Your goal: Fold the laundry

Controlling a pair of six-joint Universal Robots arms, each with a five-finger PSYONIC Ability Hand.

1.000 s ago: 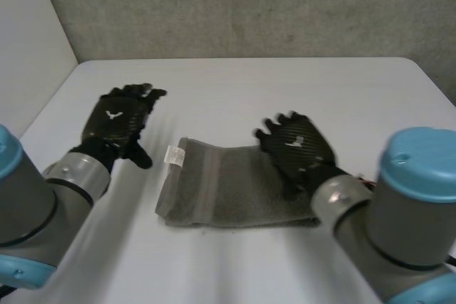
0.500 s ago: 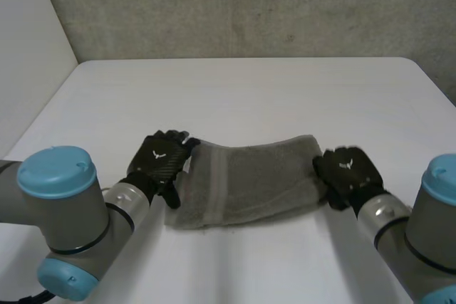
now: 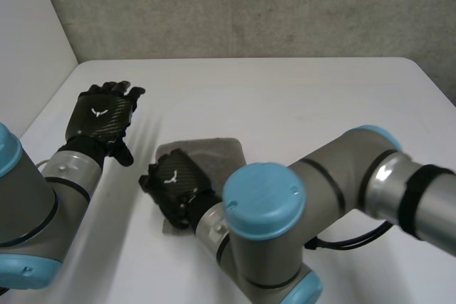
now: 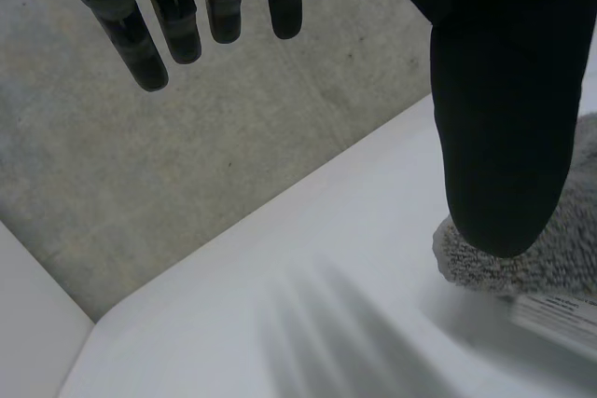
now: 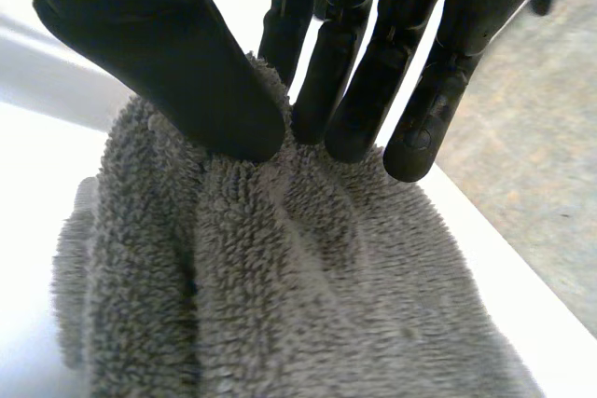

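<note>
1. Gripping a grey towel [image 3: 217,153] that lies folded on the white desk [image 3: 299,97], the right hand [image 3: 173,181] is seen at the cloth's left end, with its arm stretched across the front of the desk.
2. A ridge of pile is pinched between its thumb [image 5: 177,62] and straight fingers [image 5: 345,90].
3. The left hand [image 3: 100,117] is kept apart from the towel, on its left, with fingers released and spread and nothing held.
4. The fold is judged best finished if the pinched edge is laid flush over the layer beneath, then let go and pressed flat.
5. The pinch is made plain by the right wrist view, while from the head view it is covered by the hand's back. A white label [image 4: 560,309] at the towel's corner, beyond the left thumb, is supplied by the left wrist view.
</note>
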